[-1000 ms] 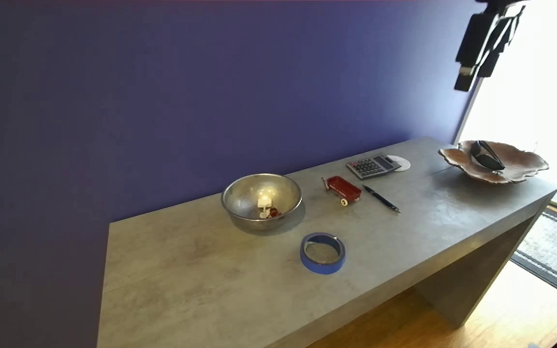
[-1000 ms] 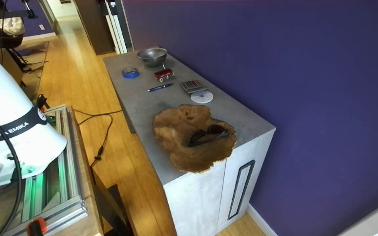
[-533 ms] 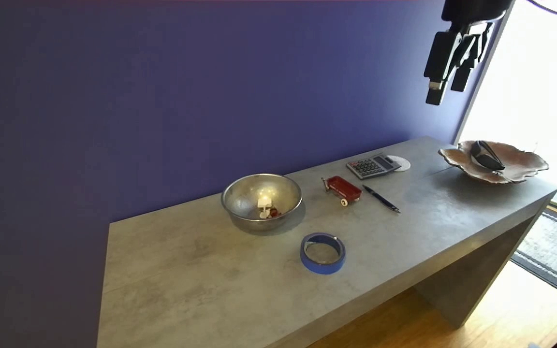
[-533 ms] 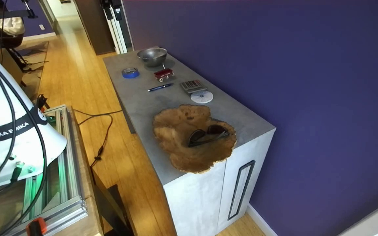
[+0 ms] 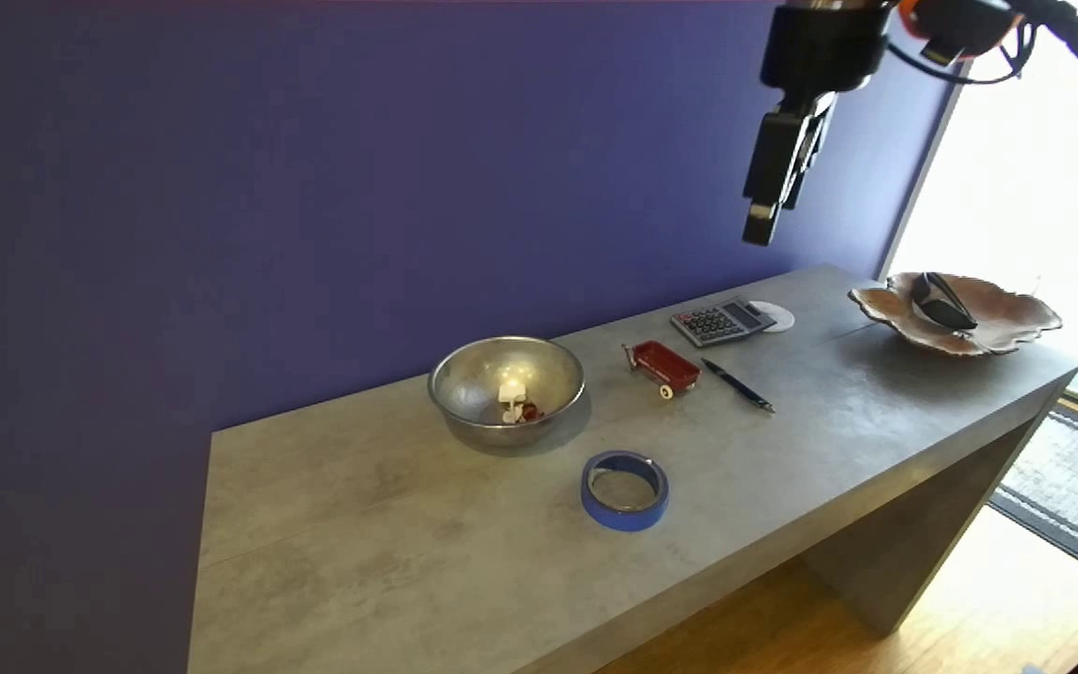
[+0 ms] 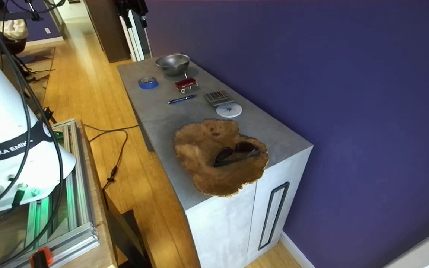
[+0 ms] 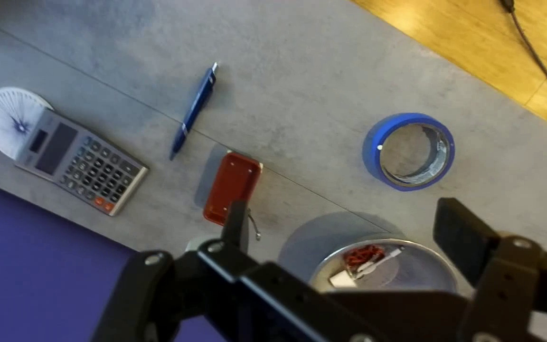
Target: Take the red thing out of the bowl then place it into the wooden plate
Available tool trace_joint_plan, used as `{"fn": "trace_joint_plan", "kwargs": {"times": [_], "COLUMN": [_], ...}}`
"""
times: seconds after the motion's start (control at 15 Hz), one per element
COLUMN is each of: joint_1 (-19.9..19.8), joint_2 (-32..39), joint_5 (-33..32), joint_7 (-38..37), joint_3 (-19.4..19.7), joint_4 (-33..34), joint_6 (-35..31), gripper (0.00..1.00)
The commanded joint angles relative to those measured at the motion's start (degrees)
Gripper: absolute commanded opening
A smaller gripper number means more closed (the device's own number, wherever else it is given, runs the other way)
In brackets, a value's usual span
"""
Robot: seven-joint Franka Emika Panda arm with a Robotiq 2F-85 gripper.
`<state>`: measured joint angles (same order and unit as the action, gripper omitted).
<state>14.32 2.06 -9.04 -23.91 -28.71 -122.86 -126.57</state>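
The red thing is a small red tangle inside the metal bowl. In an exterior view the red thing is a tiny spot in the silver bowl; in an exterior view the bowl's wall hides it. The wooden plate lies at the table's far end and is close to the camera in an exterior view. My gripper is open and empty. It hangs high above the table, above the wagon and calculator area in an exterior view, and shows at the top of an exterior view.
The bowl also holds white pieces. Dark sunglasses lie in the plate. A red toy wagon, blue tape ring, pen, calculator and white disc lie on the table. A purple wall runs behind.
My gripper has moved left and down in an exterior view, away from above the plate's end and toward the bowl's side. The objects on the table have not moved.
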Motion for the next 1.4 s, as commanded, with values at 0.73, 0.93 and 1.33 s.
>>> {"fn": "trace_joint_plan", "kwargs": {"times": [0.73, 0.93, 1.33], "joint_1": [14.47, 15.73, 20.91], "joint_2": [31.92, 33.15, 50.21], "joint_5": [-11.42, -12.77, -10.41], "joint_7": [17.33, 15.19, 9.96], "joint_3": [12.31, 13.37, 17.51], "joint_4": [30.43, 32.04, 48.48], "joint_6": [-0.56, -0.86, -11.74], "gripper": [1.00, 1.00, 1.00]}}
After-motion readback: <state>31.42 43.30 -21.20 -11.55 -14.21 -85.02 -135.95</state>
